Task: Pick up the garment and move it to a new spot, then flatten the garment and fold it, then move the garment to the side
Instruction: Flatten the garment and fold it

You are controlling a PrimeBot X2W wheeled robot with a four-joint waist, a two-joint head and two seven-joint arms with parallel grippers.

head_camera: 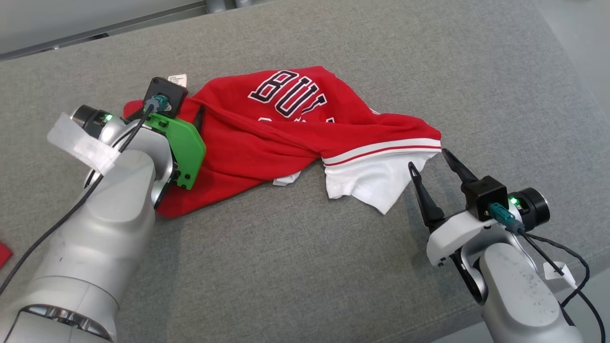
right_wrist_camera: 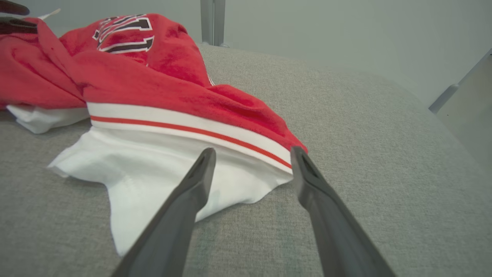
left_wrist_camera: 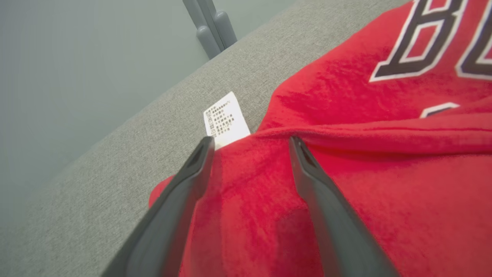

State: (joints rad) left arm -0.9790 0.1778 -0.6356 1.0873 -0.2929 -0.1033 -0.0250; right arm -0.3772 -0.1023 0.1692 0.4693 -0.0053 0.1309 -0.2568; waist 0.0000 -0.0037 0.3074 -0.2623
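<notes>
While the wide grey upholstered surface [head_camera: 305,267] stretches across the head view, a red garment [head_camera: 267,143] lies crumpled near its middle. The dark, white-edged lettering [head_camera: 286,93] faces up, and a white layer [head_camera: 371,183] spills out below a white hem band with a red stripe [head_camera: 381,152]. The robot's pale left arm [head_camera: 109,228] reaches over the garment's left end, its green wrist plate above the cloth. The right arm [head_camera: 514,286] comes in from the lower right. The left gripper [left_wrist_camera: 250,141] is spread wide, its two dark fingers over the red fabric; whether they touch it cannot be told. The right gripper [head_camera: 429,158] is likewise spread, pinching nothing, its tips just at the striped hem's right corner. A small white care label [left_wrist_camera: 225,117] pokes out from the garment's edge, just beyond the left gripper's tips.
</notes>
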